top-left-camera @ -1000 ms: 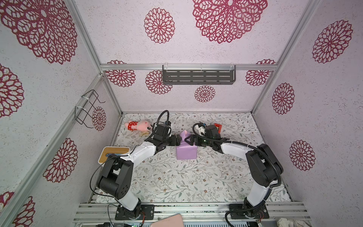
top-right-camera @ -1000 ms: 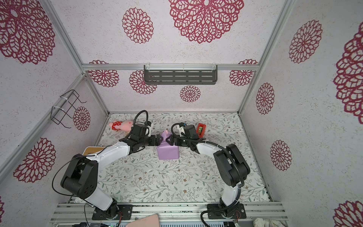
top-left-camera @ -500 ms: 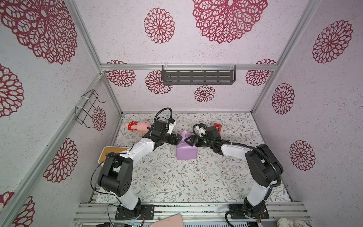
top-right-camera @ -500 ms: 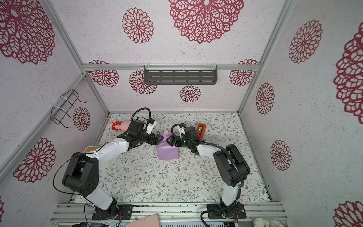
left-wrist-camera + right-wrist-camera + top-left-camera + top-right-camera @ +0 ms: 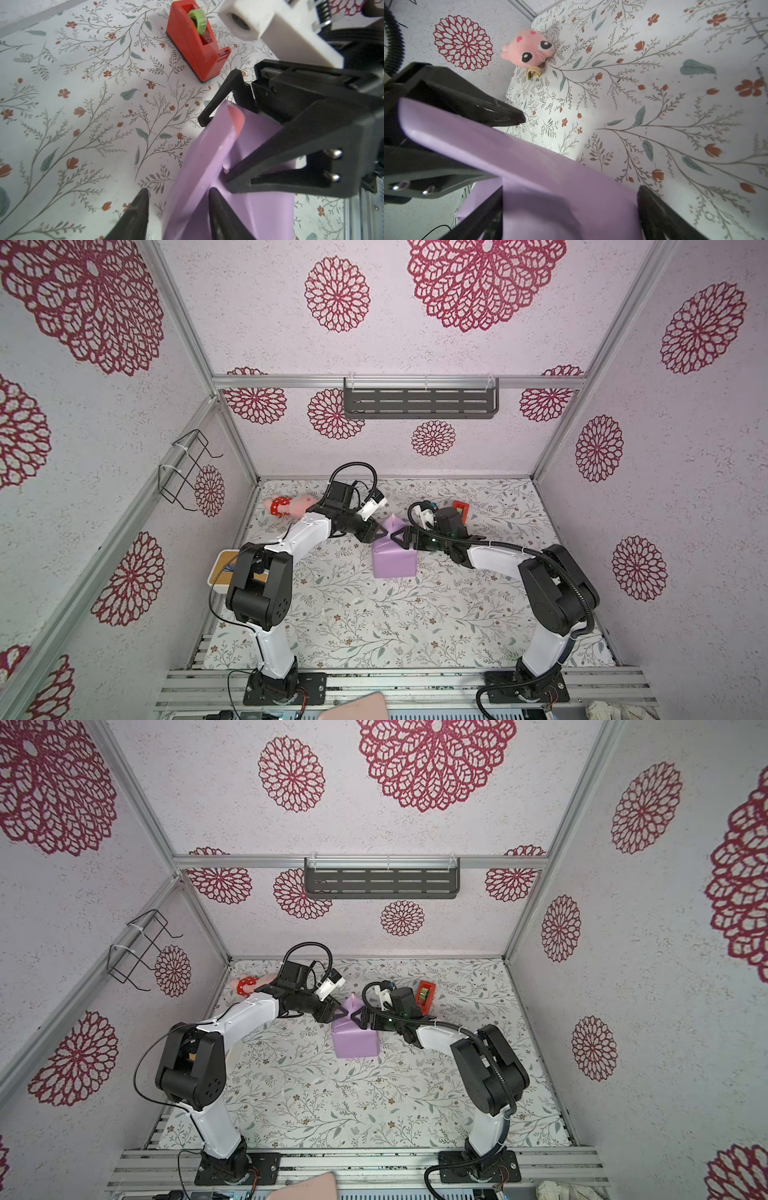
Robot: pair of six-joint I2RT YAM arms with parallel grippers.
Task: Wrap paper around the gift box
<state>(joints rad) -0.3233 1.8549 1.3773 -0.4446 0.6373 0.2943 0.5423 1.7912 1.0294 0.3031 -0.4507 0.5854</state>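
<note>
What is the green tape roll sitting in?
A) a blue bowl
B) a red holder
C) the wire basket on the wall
B: in the left wrist view the green tape roll sits in the top of the red holder.

I find the table (image 5: 374, 626) free across the lower half in both top views; tape dispenser (image 5: 460, 506), plush toy (image 5: 291, 505) and paper (image 5: 394, 560) crowd its upper part.

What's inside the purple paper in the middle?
Only the paper shows, folded into a box shape, its pink side peeking at one flap. Whatever is inside is fully covered, so no gift box can be seen.
</note>
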